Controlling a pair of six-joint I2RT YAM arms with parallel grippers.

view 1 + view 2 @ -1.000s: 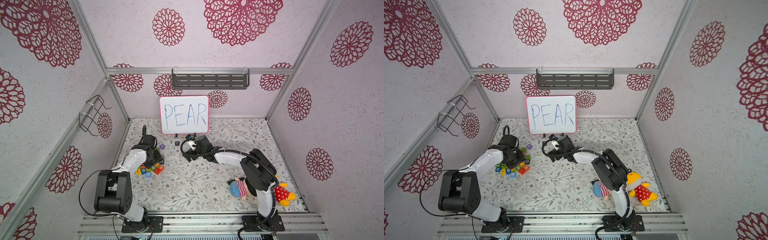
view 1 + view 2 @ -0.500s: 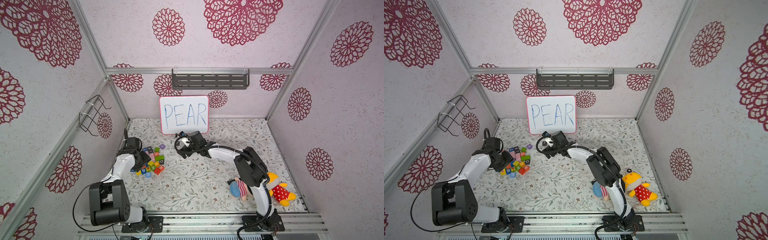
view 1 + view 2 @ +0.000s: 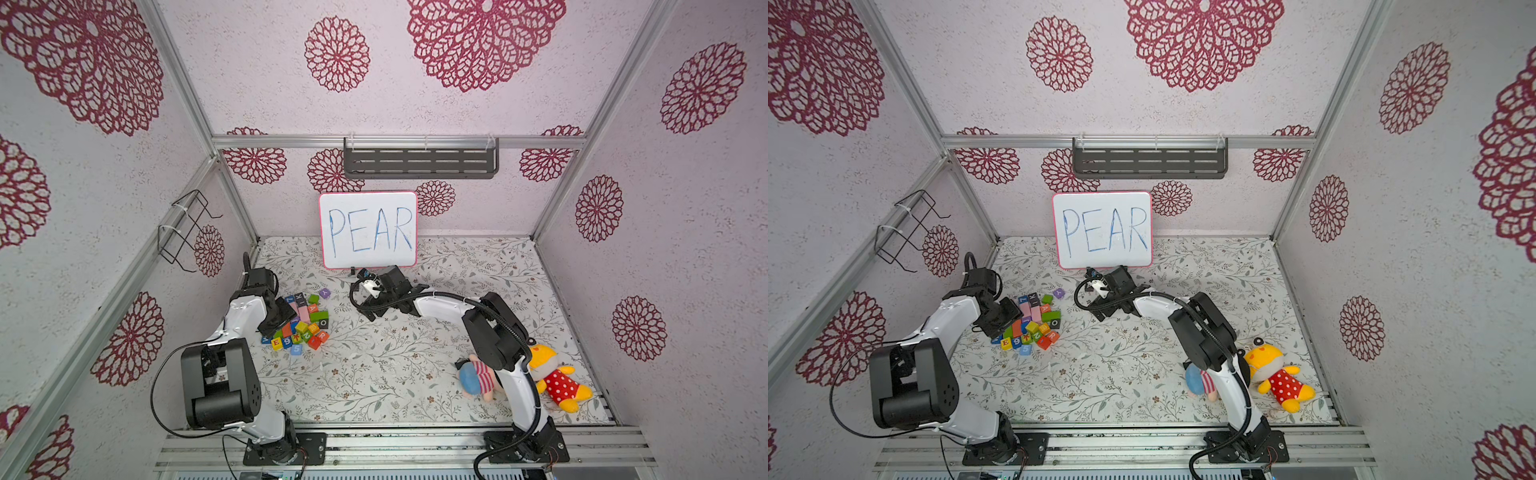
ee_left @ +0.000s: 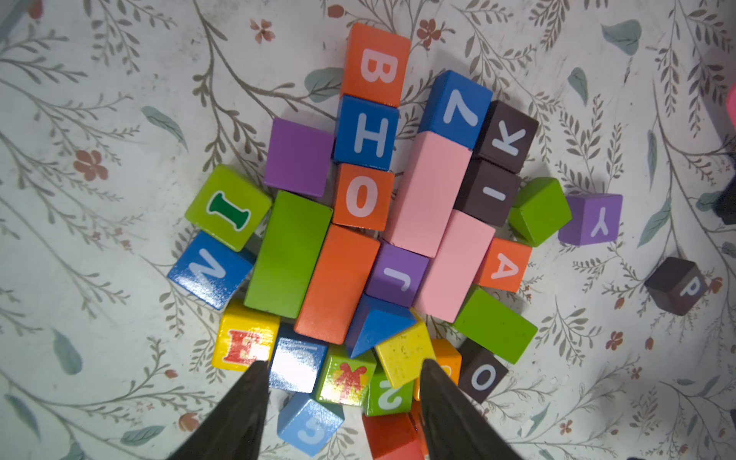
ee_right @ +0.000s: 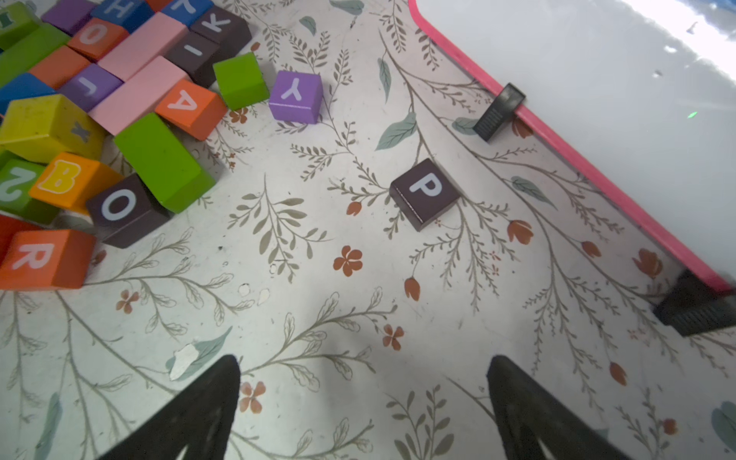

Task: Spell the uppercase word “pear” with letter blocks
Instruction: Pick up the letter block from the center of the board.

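— Firstly, the pincers?
— Left pincer (image 4: pixel 343 364) half-spread over the edge of the pile (image 4: pixel 358 199), gripping nothing; one finger (image 4: pixel 239 406) covers a corner of the yellow E block (image 4: pixel 245 342). Right pincer (image 5: pixel 366 360) wide, empty, above the table (image 5: pixel 318 278).
— Letters beyond?
— Orange R block (image 5: pixel 38 257) cut by the frame edge; orange A block (image 4: pixel 504 267) against a pink bar (image 4: pixel 454 267); dark P block (image 5: pixel 425 191) alone, apart from the pile, near the whiteboard (image 5: pixel 597 79), clear in the right wrist view.
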